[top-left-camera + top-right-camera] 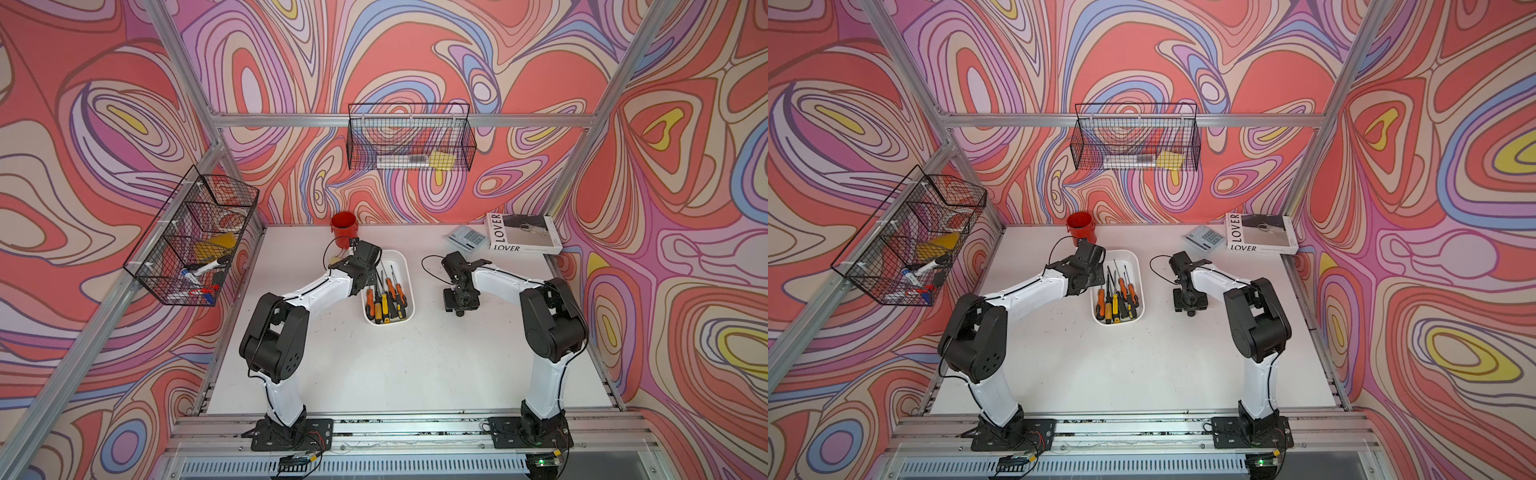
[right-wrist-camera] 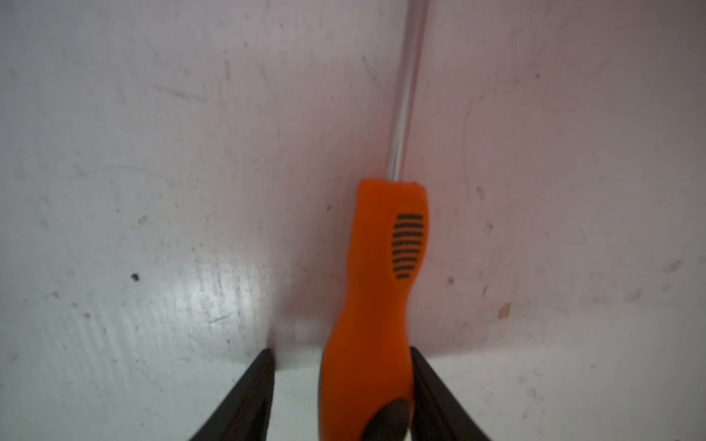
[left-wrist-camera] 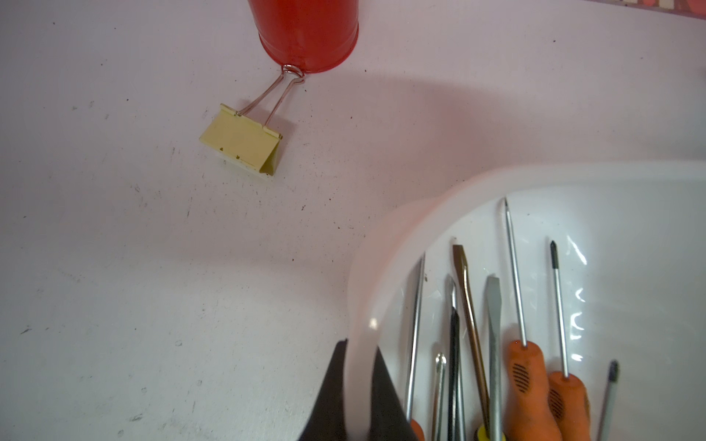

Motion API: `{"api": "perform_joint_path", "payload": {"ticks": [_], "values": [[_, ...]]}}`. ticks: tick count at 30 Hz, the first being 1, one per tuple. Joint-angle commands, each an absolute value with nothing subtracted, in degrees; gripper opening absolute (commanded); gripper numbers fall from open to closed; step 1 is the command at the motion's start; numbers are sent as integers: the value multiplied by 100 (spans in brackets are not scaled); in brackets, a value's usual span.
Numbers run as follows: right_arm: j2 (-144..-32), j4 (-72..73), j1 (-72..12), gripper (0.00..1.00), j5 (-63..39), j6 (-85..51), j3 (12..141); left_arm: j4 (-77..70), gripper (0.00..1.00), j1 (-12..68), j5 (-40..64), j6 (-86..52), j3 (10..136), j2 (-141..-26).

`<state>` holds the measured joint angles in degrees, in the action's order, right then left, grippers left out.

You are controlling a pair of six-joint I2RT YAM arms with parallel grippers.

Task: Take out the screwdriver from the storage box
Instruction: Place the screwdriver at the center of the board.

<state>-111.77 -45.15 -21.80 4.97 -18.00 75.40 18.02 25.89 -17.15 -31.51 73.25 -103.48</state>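
The storage box (image 1: 406, 266) is a shallow white tub in mid-table, holding several screwdrivers (image 1: 386, 299) with orange and yellow handles. My left gripper (image 3: 361, 351) is shut on the box's back-left rim (image 3: 363, 290), one finger inside and one outside. To the right of the box, my right gripper (image 2: 342, 349) points down at the table. It stands open around an orange-handled screwdriver (image 2: 382, 267) that lies on the bare table: one finger touches the handle and the other stands clear. In both top views the gripper body (image 1: 459, 303) hides this screwdriver.
A red cup (image 1: 344, 228) stands behind the box, with a yellow binder clip (image 3: 244, 143) beside it. A calculator (image 1: 467, 237) and a book (image 1: 521, 235) lie at the back right. Wire baskets hang on the left frame (image 1: 195, 237) and the back wall (image 1: 411, 139).
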Motion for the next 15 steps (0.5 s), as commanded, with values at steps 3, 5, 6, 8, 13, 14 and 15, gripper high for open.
{"api": "perform_joint_path", "payload": {"ticks": [3,5,6,8,13,14,15], "values": [[-11058,-4477,-2177,69,515,-1885,7443,1723,0,2567,-1846,-3116,7321,-10090],[-10990,-4478,-2173,75,547,-1898,7444,1723,0,2575,-1846,-3120,7321,-10089],[-10942,-4491,-2179,78,552,-1888,7451,1723,0,2575,-1846,-3118,7322,-10090],[-10852,-4499,-2177,84,550,-1866,7470,1723,0,2569,-1829,-3122,7320,-10081],[-10674,-4578,-2176,98,619,-1837,7541,1718,0,2573,-1794,-3127,7313,-10071],[-10649,-4587,-2174,98,642,-1828,7554,1714,0,2575,-1793,-3128,7313,-10072],[-10625,-4593,-2170,98,669,-1828,7558,1714,0,2572,-1785,-3137,7317,-10072]]}}
